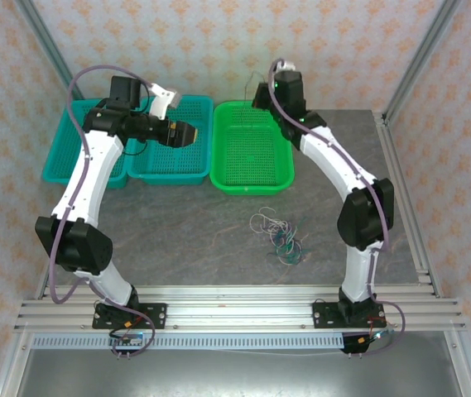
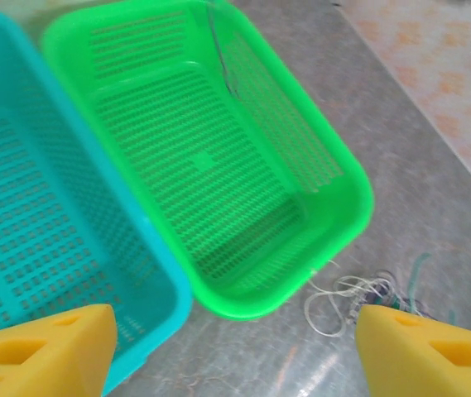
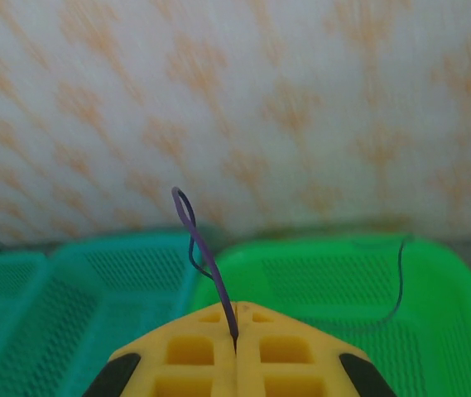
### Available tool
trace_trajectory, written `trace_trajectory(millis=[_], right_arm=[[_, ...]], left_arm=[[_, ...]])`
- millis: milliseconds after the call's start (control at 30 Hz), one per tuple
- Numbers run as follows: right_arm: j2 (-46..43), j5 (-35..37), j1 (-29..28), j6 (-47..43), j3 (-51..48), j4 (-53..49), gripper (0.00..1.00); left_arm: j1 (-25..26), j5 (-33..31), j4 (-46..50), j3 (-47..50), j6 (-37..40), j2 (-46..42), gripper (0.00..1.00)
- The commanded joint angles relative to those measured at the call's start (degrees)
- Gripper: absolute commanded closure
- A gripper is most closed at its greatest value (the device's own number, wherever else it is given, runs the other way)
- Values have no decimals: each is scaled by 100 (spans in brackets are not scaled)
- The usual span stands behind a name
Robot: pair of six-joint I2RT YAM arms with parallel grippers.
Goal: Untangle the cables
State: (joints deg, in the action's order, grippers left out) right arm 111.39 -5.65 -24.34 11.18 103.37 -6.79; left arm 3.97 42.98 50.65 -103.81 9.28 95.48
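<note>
Cables: loose tangle on bench, well apart from both tools, toward the arm bases. Left wrist view puts the tangle just beyond one yellow finger, beside the green basket corner. Left tool wide, over teal basket. Right wrist view resolves the grip: right tool pinched on a purple wire that loops up from the tips. A black wire hangs ahead over the green basket. In the top view that grip is too small to read.
</note>
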Motion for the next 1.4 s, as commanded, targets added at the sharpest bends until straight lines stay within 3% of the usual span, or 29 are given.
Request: trace_trajectory(millis=[0, 100, 133, 267, 333, 400, 467, 600, 700, 833, 1000, 1100, 1367], right_arm=[[-174, -3, -18, 223, -887, -286, 100], [-234, -418, -100, 312, -1533, -271, 98], [-309, -449, -123, 326, -1643, -310, 91], [-1077, -116, -124, 356, -1839, -680, 33], [-1612, -16, -101, 345, -2088, -724, 13], [-2066, -45, -3, 460, -2279, -984, 12], [-2577, -18, 99, 665, -2576, -1456, 14], [-3891, 27, 236, 1183, -4043, -1308, 20], [-4548, 17, 326, 1695, -4609, -1786, 25], [-4826, -401, 331, 2159, -5366, -2325, 24], [-4814, -1180, 309, 2448, -6381, -2079, 24], [-4761, -1490, 171, 2575, -6637, -1819, 25], [-4462, -1665, -212, 2591, -6709, -1630, 26]], left_arm=[[-1, -757, -356, 81, -307, -175, 23], [7, -791, -394, 89, -368, -135, 22], [15, -791, -411, 90, -398, -126, 22], [312, -1091, -310, 24, -413, -163, 22], [557, -1160, -319, 38, -667, -219, 22], [669, -687, -609, 344, -1239, -367, 23], [902, -662, -1120, 981, -1891, -721, 25], [1896, -1516, -1740, 2196, -2607, -1413, 28], [2763, -1962, -2122, 2930, -3282, -1564, 30], [3878, -2453, -2759, 3670, -4313, -1387, 32], [4465, -2853, -3384, 4123, -5565, -735, 46], [4602, -3074, -3793, 4123, -5663, -313, 53], [4666, -3572, -3881, 3509, -4722, 800, 56]])
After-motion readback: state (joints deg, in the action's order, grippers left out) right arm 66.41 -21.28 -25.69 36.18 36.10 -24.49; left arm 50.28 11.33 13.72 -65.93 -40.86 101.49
